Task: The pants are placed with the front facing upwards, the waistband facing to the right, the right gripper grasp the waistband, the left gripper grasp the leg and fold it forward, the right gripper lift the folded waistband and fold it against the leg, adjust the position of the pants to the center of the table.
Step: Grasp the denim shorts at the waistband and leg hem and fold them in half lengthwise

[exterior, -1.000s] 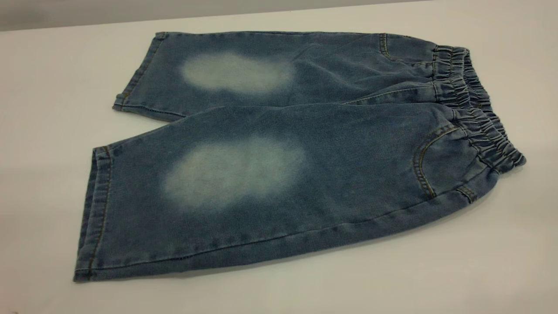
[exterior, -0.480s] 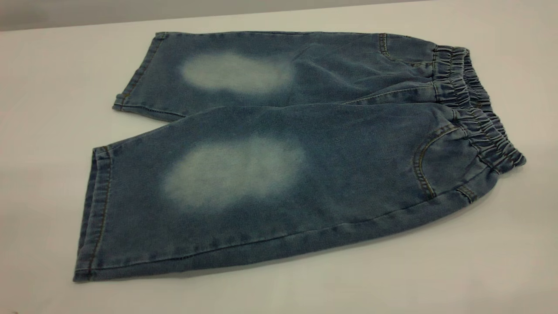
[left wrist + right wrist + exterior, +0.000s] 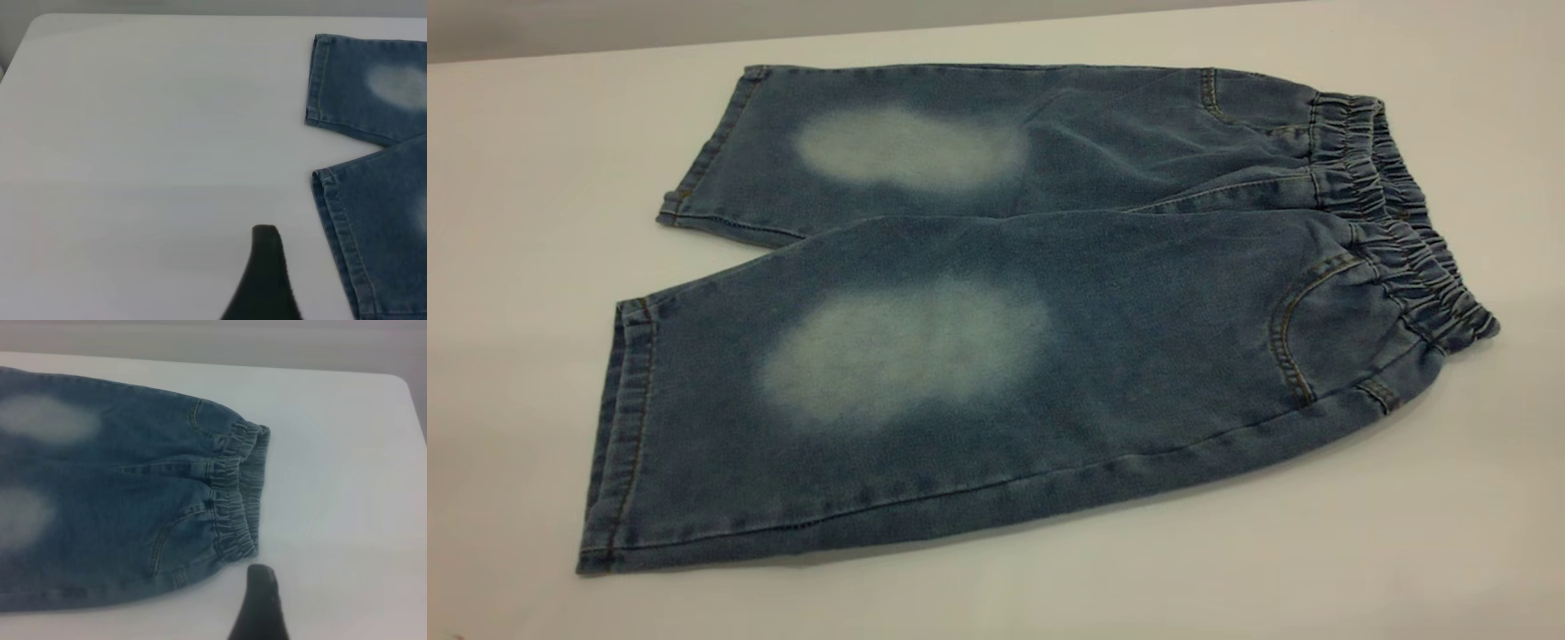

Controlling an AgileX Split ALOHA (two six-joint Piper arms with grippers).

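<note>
The pants [image 3: 996,302] lie flat and spread on the white table [image 3: 1316,551], both legs pointing left, each with a pale faded oval. The gathered waistband [image 3: 1396,222] is at the right end, and the leg hems [image 3: 627,436] at the left. Neither gripper shows in the exterior view. In the left wrist view my left gripper [image 3: 267,233] appears as one dark tapered tip over bare table, a short way off the near leg's hem [image 3: 333,220]. My right gripper [image 3: 260,573] is likewise one dark tip, held high above the table. Both hold nothing.
Bare tabletop surrounds the pants on all sides. The table's far edge [image 3: 605,46] runs behind the pants, its left corner [image 3: 40,20] and right corner [image 3: 400,380] showing in the wrist views.
</note>
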